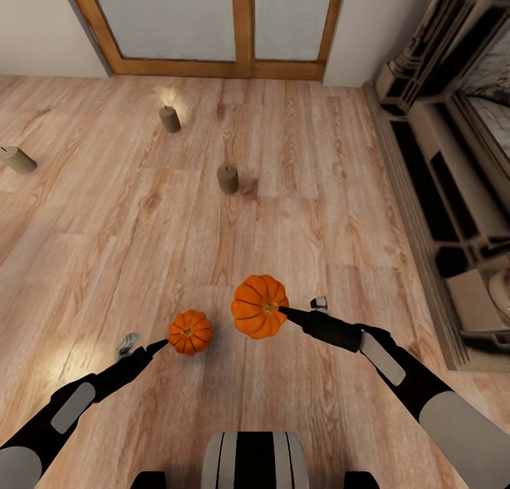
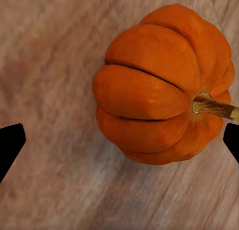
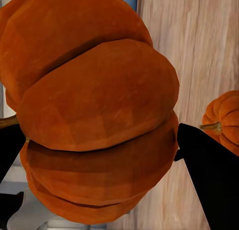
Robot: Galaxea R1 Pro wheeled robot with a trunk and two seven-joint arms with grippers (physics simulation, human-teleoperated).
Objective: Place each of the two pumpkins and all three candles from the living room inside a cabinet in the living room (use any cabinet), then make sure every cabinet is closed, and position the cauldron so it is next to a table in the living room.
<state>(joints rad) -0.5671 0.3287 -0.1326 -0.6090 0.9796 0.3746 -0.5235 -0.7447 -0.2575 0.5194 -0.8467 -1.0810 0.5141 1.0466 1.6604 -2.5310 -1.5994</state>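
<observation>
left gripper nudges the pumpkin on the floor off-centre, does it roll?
Probably. The pumpkin on the floor is round and ribbed, on smooth wood flooring, so a skewed push may roll it. Its shell looks rigid. The left gripper is open beside it.

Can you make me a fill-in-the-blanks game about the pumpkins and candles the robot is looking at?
1. The right gripper holds one ____.
2. The other pumpkin sits on the ____ floor.
3. The floor has ____ candles; the nearest candle stands upright.
4. The left gripper's fingers are ____.

Answers: pumpkin; wooden; three; open
</observation>
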